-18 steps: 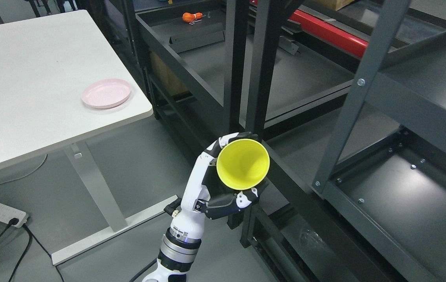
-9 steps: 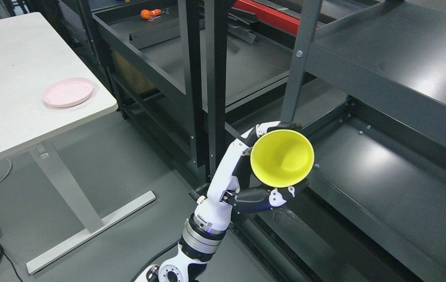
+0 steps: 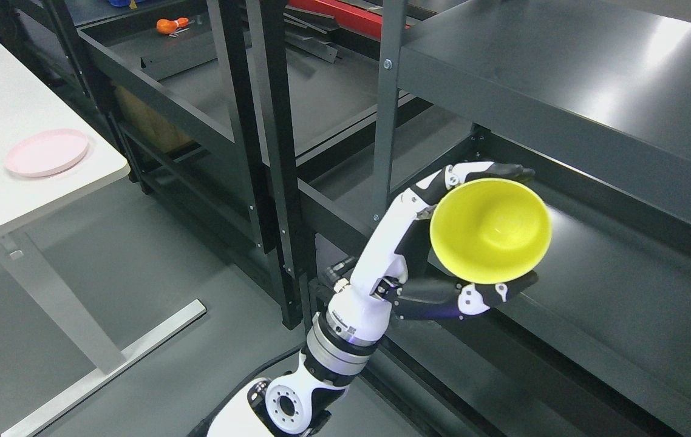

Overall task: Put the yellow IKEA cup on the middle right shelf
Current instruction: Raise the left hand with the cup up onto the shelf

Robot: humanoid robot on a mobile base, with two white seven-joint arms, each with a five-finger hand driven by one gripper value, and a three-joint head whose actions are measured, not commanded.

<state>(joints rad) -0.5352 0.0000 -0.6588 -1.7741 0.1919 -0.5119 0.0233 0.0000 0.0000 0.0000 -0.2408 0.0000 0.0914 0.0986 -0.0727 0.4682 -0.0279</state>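
Right now the left hand (image 3: 442,243) grips the yellow cup (image 3: 490,230), mouth tilted toward the camera, held out in front of the middle shelf (image 3: 612,285), which lies rightward and beyond.

Yellow cup (image 3: 490,230) now in front of shelf (image 3: 625,285).

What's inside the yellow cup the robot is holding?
Nothing: the yellow cup in the left hand shows a bare yellow inside down to its bottom. The cup's outside is mostly hidden from this view.
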